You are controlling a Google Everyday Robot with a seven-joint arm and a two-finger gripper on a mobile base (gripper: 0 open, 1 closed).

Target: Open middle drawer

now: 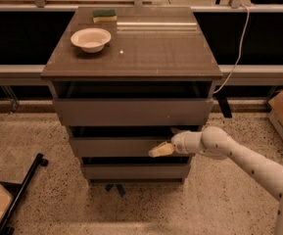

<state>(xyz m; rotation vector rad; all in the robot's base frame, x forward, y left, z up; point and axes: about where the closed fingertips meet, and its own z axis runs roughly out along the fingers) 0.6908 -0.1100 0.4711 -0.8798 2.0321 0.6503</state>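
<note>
The middle drawer sits just below the centre of the frame, its flat grey-brown front between the taller top drawer front and the shorter bottom drawer front, with a dark gap above it. The gripper reaches in from the lower right, its pale tip against the right part of that front; it is almost fully open. A white bowl and a green sponge rest on the cabinet top.

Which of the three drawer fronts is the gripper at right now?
The middle drawer: the gripper sits at its front's right part, below the taller top drawer and above the shortest bottom drawer.
</note>
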